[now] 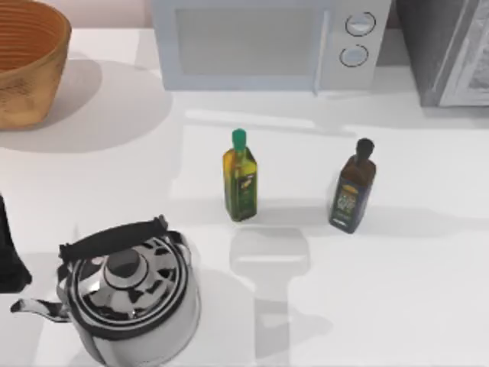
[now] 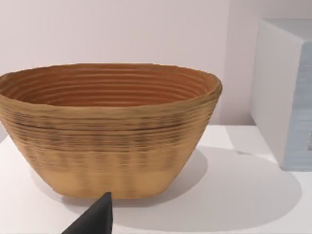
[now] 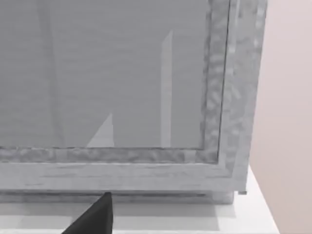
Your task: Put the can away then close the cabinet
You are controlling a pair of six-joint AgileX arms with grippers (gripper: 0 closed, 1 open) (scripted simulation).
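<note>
- Top view: a white counter (image 1: 428, 290) holds a shiny kettle (image 1: 126, 302) at the front left, with a green-capped bottle (image 1: 240, 177) and a dark bottle (image 1: 353, 187) standing apart in the middle.
- A basket (image 1: 27, 65) sits at the back left, a microwave (image 1: 267, 42) behind the bottles, and the grey cabinet (image 1: 447, 50) at the back right.
- The left hand (image 2: 92, 219) faces the basket; I cannot tell if it is spread.
- The right hand (image 3: 92, 217) faces the cabinet front; I cannot tell its state either.

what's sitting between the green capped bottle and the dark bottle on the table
Nothing: in the top view, bare white table separates the green-capped bottle from the dark bottle.
</note>
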